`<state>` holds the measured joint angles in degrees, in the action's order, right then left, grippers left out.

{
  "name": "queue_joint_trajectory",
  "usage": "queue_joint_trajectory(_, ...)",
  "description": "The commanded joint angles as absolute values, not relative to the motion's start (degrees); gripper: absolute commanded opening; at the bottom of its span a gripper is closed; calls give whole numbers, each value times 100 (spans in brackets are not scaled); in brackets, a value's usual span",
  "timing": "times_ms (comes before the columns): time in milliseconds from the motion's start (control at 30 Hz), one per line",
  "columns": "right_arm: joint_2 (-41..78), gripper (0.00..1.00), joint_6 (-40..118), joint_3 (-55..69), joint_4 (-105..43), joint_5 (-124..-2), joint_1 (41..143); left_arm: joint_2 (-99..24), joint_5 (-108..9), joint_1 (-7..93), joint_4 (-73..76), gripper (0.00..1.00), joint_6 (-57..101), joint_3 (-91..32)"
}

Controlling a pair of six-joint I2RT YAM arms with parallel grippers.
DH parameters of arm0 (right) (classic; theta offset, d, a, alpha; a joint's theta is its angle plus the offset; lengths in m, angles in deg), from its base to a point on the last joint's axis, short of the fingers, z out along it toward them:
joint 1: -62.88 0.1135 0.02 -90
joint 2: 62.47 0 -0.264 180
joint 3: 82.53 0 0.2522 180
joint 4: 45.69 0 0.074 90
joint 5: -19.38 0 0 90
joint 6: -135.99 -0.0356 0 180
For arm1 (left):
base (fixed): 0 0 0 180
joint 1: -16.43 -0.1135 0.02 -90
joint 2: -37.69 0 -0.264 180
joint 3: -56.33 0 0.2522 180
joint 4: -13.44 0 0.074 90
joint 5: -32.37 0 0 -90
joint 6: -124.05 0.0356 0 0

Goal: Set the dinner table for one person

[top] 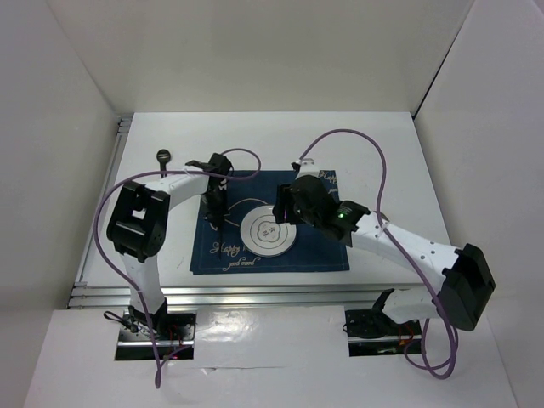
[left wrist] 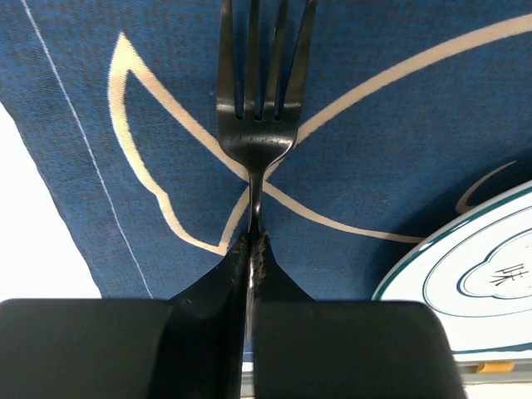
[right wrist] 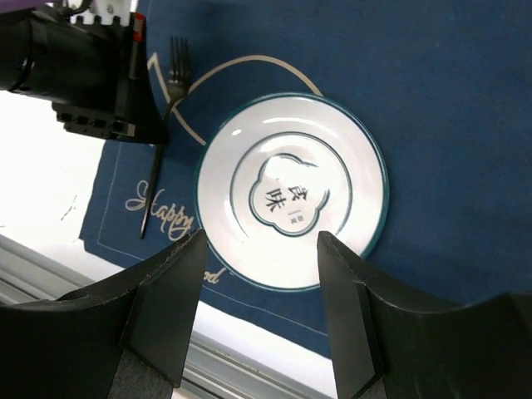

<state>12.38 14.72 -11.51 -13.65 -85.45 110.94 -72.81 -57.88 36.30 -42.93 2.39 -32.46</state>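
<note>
Item: black metal fork (left wrist: 258,125), stiff, light, probably slippery; left gripper (left wrist: 251,253) clamped on its thin handle just below the neck, right gripper (right wrist: 262,253) spread apart above the plate (right wrist: 249,141).

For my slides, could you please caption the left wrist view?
Left gripper pinches a black fork by its handle over the navy placemat, white plate beside it.

Tine tips of the fork (left wrist: 258,145) past the top edge, handle buried in the left claw (left wrist: 251,247); plate (left wrist: 499,241) partly cropped.
</note>
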Motion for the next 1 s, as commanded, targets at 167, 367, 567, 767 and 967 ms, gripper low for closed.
queue_joint_trajectory(167,855,63,1277,-1217,-1102,-8995,11078,-7393,-5939,3699,-4066,14,311,-3152)
queue_joint_trajectory(367,855,66,1277,-1103,-1101,-8890,11078,-7376,-6245,3699,-4566,57,435,-3740)
queue_joint_trajectory(567,908,66,1329,-1050,-1101,-8828,11078,-6832,-6211,3647,-4752,61,646,-4294)
queue_joint_trajectory(767,1013,66,1496,-997,-1224,-8828,11078,-6663,-6939,2579,-4595,67,1347,-5296)
queue_joint_trajectory(967,1241,60,1742,-997,-1725,-8389,11078,-8296,-6562,1283,-5190,55,2227,-6988)
